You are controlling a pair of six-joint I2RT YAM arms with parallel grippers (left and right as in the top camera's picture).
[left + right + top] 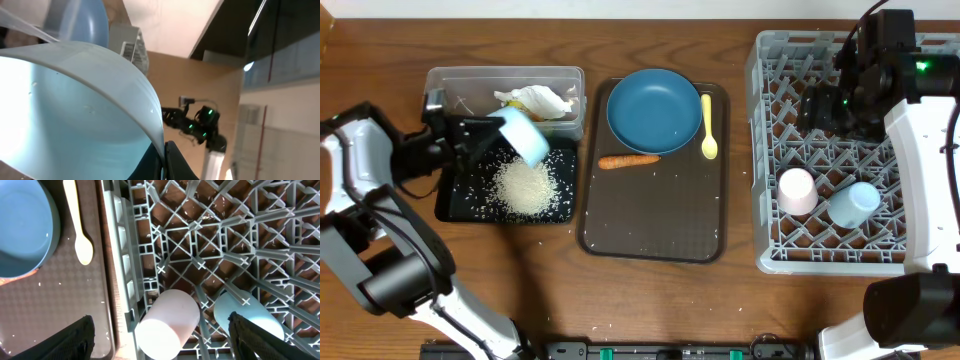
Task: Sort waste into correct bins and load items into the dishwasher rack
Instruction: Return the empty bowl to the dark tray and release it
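Note:
My left gripper (pixel 492 128) is shut on the rim of the pale blue-white bowl (pixel 527 135), tipped on its side above the black tray (pixel 455 205). The bowl's inside fills the left wrist view (pixel 75 110), pinched between the fingers (pixel 164 160). A pile of white rice (pixel 525 187) lies in the black tray. Crumpled white paper (pixel 533 100) sits in the clear tub (pixel 450 80). The dark blue plate (pixel 653 108), yellow spoon (pixel 708 128) and orange carrot stick (pixel 628 160) lie on the brown serving tray (pixel 650 235). My right gripper (pixel 160 335) is open above the grey rack (pixel 770 220), behind the pink cup (pixel 797 191) and light blue cup (pixel 854 204).
Loose rice grains are scattered on the brown serving tray and on the table by the black tray. The right arm's body hangs over the rack's right side. In the right wrist view the rack's wall (pixel 127 270) runs between the brown tray and the cups.

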